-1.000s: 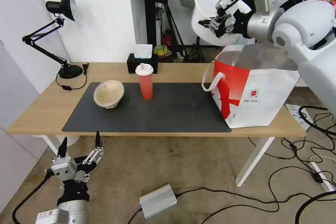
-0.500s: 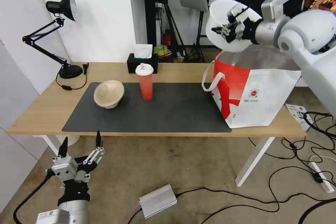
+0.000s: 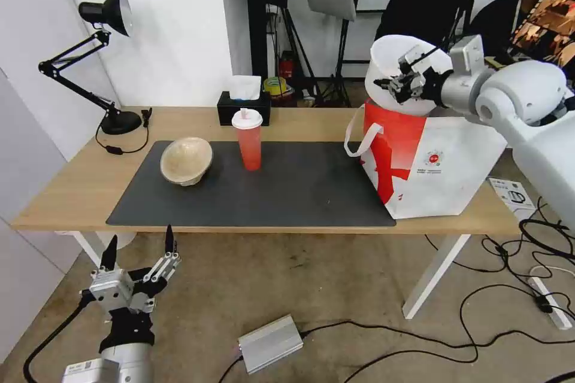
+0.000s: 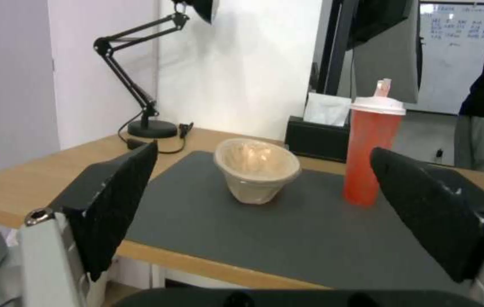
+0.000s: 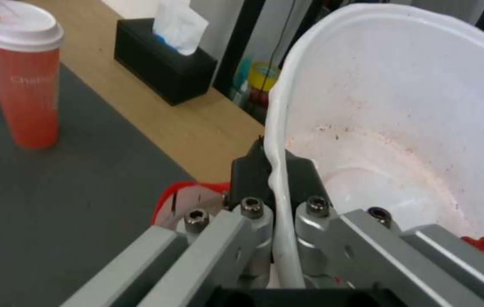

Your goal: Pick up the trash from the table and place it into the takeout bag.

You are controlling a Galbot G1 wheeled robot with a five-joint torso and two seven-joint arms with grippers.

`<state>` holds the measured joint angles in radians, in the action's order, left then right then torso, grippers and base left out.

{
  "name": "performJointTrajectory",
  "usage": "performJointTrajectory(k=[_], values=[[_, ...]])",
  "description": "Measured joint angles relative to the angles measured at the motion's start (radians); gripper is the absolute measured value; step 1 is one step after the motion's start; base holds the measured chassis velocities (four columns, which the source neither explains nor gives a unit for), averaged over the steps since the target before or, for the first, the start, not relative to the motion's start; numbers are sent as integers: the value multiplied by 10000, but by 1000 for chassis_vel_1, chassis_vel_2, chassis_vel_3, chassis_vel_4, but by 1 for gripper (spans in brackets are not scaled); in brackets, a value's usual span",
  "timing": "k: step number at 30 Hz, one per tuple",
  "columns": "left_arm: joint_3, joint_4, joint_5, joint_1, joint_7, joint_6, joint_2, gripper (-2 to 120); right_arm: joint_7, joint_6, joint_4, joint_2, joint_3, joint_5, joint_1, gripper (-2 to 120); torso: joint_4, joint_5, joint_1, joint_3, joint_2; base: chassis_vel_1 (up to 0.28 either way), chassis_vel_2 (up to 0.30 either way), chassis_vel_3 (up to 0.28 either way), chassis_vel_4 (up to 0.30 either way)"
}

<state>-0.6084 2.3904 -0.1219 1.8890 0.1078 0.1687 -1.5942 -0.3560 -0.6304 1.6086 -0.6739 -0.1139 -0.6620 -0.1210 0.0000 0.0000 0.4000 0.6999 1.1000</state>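
My right gripper (image 3: 400,82) is shut on the rim of the white round bowl (image 3: 386,69), holding it tilted at the open top of the red-and-white takeout bag (image 3: 431,161). Close up, the bowl (image 5: 401,128) shows reddish food stains inside, its rim pinched by my right gripper (image 5: 275,170). The red drink cup (image 3: 248,139) with a white lid and the beige pulp bowl (image 3: 186,160) stand on the dark grey mat (image 3: 299,191). My left gripper (image 3: 139,251) is held open just in front of the table's front edge, facing the pulp bowl (image 4: 257,175) and the cup (image 4: 371,147).
A black tissue box (image 3: 243,108) sits behind the cup, and a black desk lamp (image 3: 99,60) stands at the table's far left. Cables and a silver box (image 3: 271,344) lie on the floor. A person in dark clothes stands behind the bag.
My right arm has carried the white bowl rightward and down, from high above the bag's left side to the bag's opening. The left arm has stayed still.
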Motion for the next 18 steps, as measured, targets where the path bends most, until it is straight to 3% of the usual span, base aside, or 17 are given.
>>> performJointTrajectory(k=[18], values=[[11, 0, 29, 19, -4, 8, -1, 100, 39, 9, 183, 31, 517, 46, -605, 0, 0, 0, 0, 0, 0, 0, 0, 0, 0]])
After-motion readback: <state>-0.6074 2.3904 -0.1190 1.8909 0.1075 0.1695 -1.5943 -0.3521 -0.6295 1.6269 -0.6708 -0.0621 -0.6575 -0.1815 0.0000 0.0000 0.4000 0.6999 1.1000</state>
